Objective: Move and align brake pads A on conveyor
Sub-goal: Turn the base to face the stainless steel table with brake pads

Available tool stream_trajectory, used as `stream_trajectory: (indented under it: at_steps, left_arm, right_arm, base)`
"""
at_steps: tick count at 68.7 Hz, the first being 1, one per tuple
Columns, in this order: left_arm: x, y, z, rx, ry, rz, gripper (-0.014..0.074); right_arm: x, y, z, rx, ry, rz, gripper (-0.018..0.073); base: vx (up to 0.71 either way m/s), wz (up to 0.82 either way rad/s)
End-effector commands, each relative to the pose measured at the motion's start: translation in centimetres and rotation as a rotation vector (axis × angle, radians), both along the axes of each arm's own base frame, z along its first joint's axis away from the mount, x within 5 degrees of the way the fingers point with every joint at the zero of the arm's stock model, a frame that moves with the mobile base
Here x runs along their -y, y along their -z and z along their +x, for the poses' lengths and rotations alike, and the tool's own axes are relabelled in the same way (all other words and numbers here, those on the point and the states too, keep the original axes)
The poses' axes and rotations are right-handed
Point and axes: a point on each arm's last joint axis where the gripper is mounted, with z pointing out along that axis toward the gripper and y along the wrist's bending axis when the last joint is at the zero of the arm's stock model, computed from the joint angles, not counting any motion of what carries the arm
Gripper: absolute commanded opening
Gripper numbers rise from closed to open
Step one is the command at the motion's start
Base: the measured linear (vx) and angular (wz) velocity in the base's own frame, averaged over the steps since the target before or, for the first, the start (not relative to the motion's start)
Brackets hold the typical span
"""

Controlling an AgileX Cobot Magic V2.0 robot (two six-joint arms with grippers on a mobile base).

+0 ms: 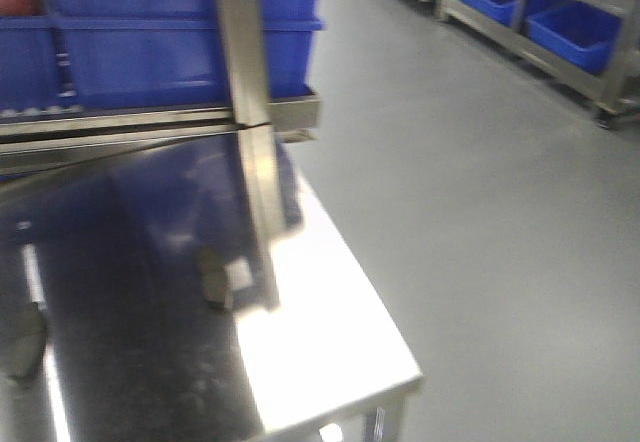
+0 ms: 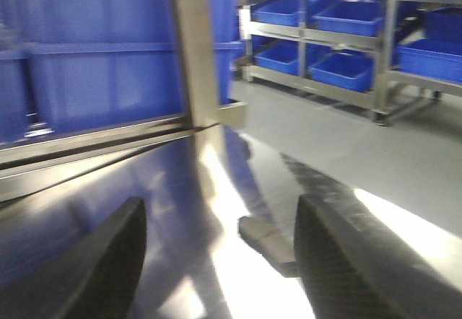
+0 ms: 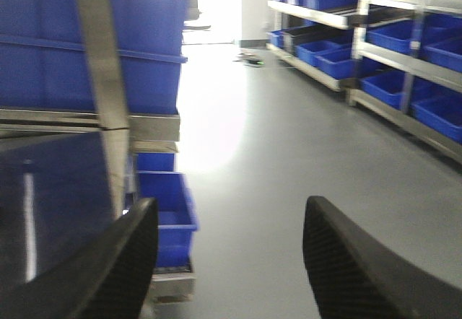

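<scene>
— Front view first. What's on the table point(image 1: 330, 342)?
— Two pads by my count. One pad point(image 1: 215, 277) lies flat well in front of the steel post point(image 1: 245, 62), and a second pad point(image 1: 20, 337) sits at the near left edge, well apart from it. There's one post, with blue crates point(image 1: 150, 32) behind it. I can't spot the belt in any view.
— Left wrist?
— The left gripper point(image 2: 220, 221) has its two fingers spread wide with nothing in them. One pad point(image 2: 268, 238) lies on the steel ahead, between the fingers but nearer the right one.
— Trouble there?
— I'd say so. It's off-centre, so a closing finger may shove it first, and on that slick steel it could skid or turn. The post stands beyond, and a careless reach might clip it. The glare and blur won't help the aim either.
— Right wrist?
— The right gripper point(image 3: 227, 218) is spread too, and empty. It looks past the table's right side at bare floor point(image 3: 289, 153) and racks point(image 3: 390, 52) of blue bins. There's no pad here. Anything let go out there would, I reckon, land on the floor.
</scene>
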Motion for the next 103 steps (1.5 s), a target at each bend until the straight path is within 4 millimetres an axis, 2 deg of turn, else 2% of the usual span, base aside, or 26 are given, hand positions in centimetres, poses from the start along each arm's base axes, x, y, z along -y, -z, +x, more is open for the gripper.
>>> stream_trajectory:
  at_steps: [1, 43, 103]
  left_arm:
    - [0.20, -1.50, 0.06, 0.083, 0.019, -0.029, 0.0439]
    - [0.20, -1.50, 0.06, 0.083, 0.019, -0.029, 0.0439]
    - [0.20, -1.50, 0.06, 0.083, 0.019, -0.029, 0.0439]
  right_arm:
    - [0.09, -1.45, 0.02, 0.084, 0.011, -0.006, 0.0432]
    - [0.09, -1.45, 0.02, 0.084, 0.011, -0.006, 0.0432]
    - [0.09, -1.45, 0.02, 0.085, 0.011, -0.006, 0.0432]
  base:
    - [0.20, 0.77]
    - [0.14, 0.58]
    - [-0.01, 0.00]
